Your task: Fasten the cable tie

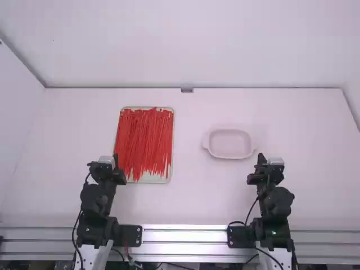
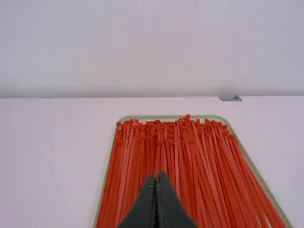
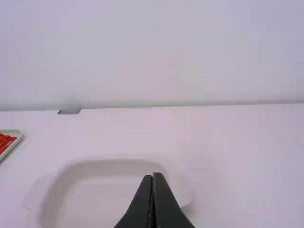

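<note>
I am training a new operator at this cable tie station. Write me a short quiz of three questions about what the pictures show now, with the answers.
1. Choose one. The red cable ties lie:
A. in a glass jar
B. on the flat tray
C. in a cardboard box
2. True or false: the left claw is open.
3. Fill the gap: the white dish lies on the table just ahead of the ___ claw.

Key
1. B
2. False: its fingers are shut together, with nothing between them.
3. right: the right claw, also shut, points at the dish.
</note>
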